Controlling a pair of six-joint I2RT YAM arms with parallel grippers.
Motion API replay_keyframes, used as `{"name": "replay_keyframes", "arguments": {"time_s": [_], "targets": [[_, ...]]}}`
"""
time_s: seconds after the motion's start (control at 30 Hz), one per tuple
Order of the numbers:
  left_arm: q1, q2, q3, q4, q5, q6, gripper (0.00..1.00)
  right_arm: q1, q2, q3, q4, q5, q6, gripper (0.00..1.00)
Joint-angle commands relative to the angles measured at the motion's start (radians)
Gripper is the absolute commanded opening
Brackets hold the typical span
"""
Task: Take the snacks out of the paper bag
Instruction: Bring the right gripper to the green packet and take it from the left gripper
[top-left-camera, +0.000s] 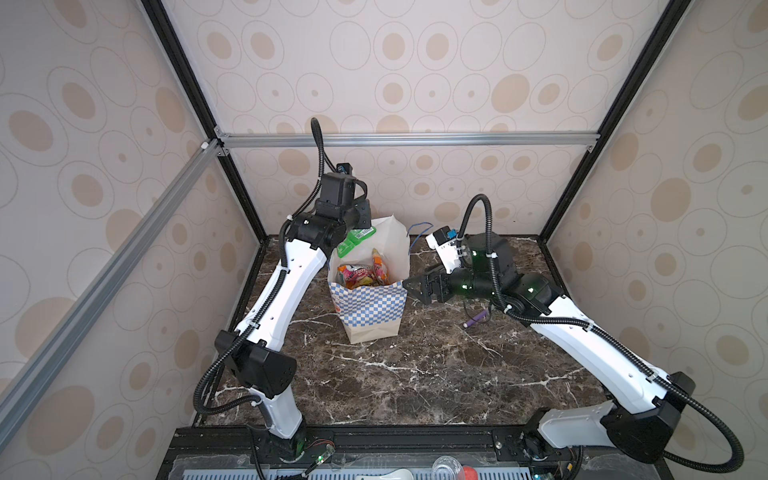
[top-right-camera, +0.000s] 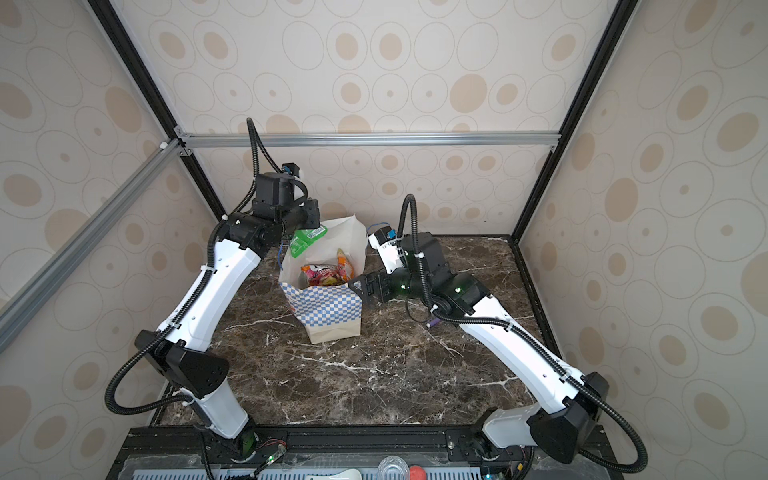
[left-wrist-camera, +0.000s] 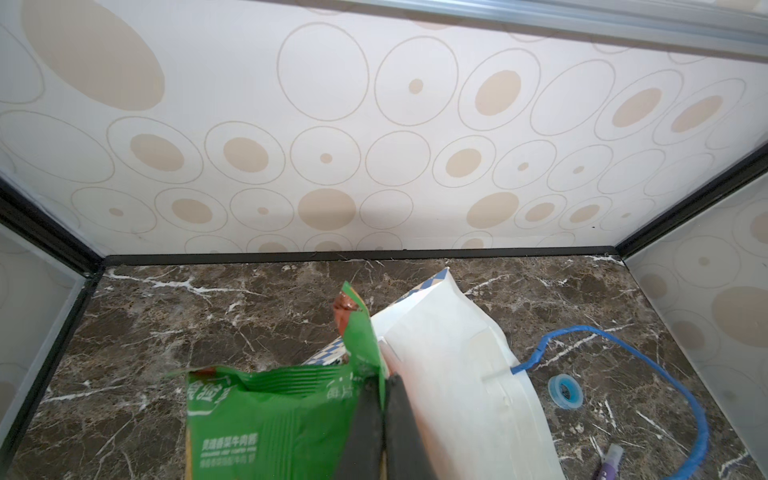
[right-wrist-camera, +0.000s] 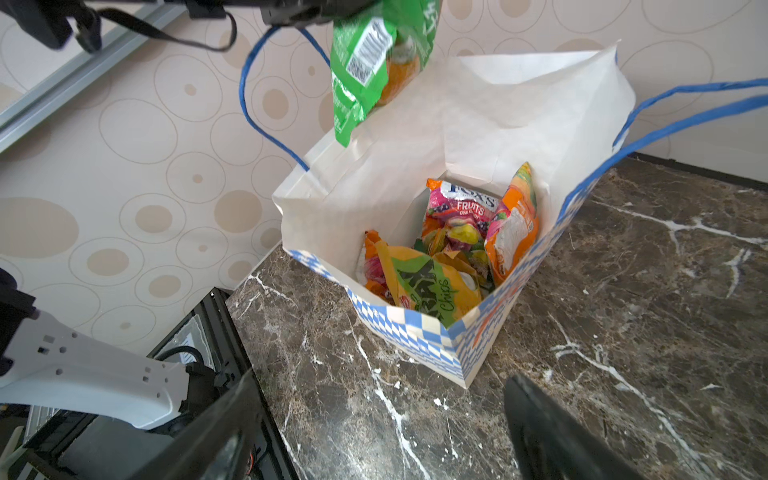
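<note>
Bag (top-left-camera: 368, 305) blue-and-white checked, white inside, blue handles (left-wrist-camera: 681, 399); packets (right-wrist-camera: 457, 249) pink, orange, green; table (top-left-camera: 415, 374) brown marble; pen (top-left-camera: 476, 320) purple

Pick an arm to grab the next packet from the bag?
Right. The right gripper is open and empty beside the paper bag rim; the left gripper is shut on the green packet above it.

I count one green packet (right-wrist-camera: 374, 66) pinched in my left gripper (left-wrist-camera: 382, 399), above the one paper bag (top-left-camera: 370, 307). Inside the bag, ahead of my right gripper (right-wrist-camera: 378, 432), at least three snacks (right-wrist-camera: 453, 249) show. Right of the bag lie one purple pen (top-left-camera: 475, 320) and one blue tape roll (left-wrist-camera: 564, 390).
</note>
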Motion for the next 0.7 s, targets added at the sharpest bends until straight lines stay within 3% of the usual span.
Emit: {"name": "replay_keyframes", "arguments": {"time_s": [0.0,0.2,0.5,0.6,0.67], "targets": [[-0.004,-0.051,0.047,0.055,0.033,-0.013,0.0,0.009,0.045,0.097,0.113,0.045,0.09,0.93],[0.009,-0.086,-0.023,0.096,0.065,-0.067,0.0,0.012,0.217,0.227,0.208,0.084,0.168,0.94],[0.058,-0.155,-0.18,0.212,0.179,-0.146,0.0,0.018,0.463,0.426,0.272,0.01,0.199,0.95],[0.058,-0.164,-0.196,0.216,0.186,-0.147,0.0,0.02,0.55,0.531,0.261,-0.012,0.214,0.87],[0.062,-0.171,-0.21,0.222,0.193,-0.15,0.0,0.02,0.616,0.628,0.221,-0.036,0.223,0.76]]}}
